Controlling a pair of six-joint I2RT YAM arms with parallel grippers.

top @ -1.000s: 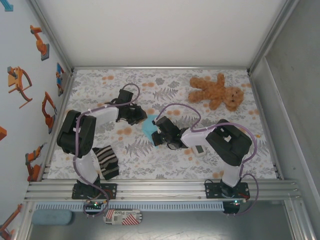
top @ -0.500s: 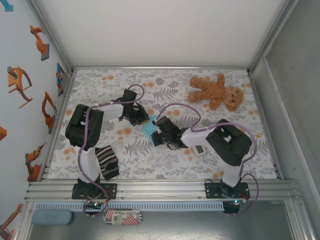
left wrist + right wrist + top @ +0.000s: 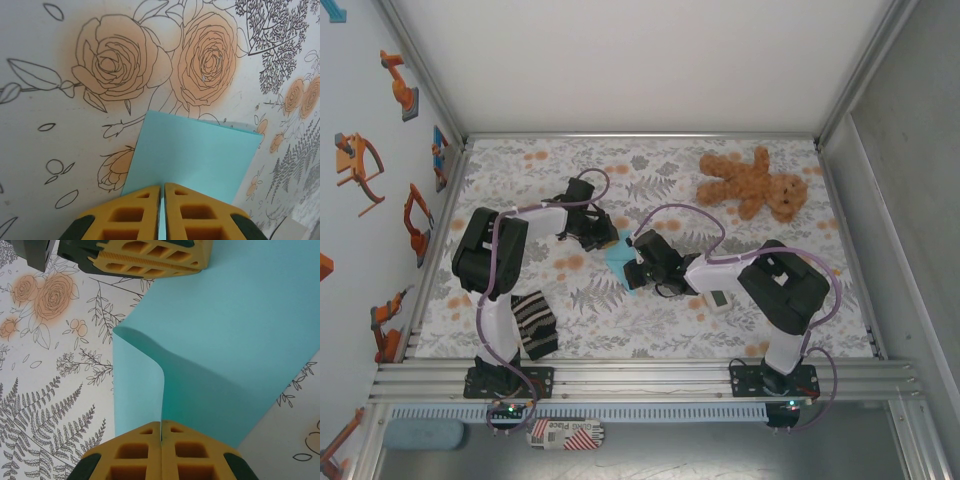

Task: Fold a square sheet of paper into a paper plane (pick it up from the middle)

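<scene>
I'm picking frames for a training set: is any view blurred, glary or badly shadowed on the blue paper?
Top external: even light, sharp, no glare, though the arms cover most of the blue paper. Left wrist: paper and rose print crisp, no glare. Right wrist: sharp; the paper's raised fold throws a soft shadow across it, edges readable.

Your paper (image 3: 616, 258) is a thin, plain light-blue sheet near the middle of the worktop (image 3: 650, 310), caught in the right claw. It is not lying flat. In the right wrist view it bows up into a soft ridge, with one flap standing on edge and running straight into the closed seam of the right claw (image 3: 161, 426). The left claw (image 3: 162, 189) is still slightly open at the opposite edge. From that side you see it doubled over, a thin sliver of a second layer peeking past its far edge, low over the worktop.
</scene>
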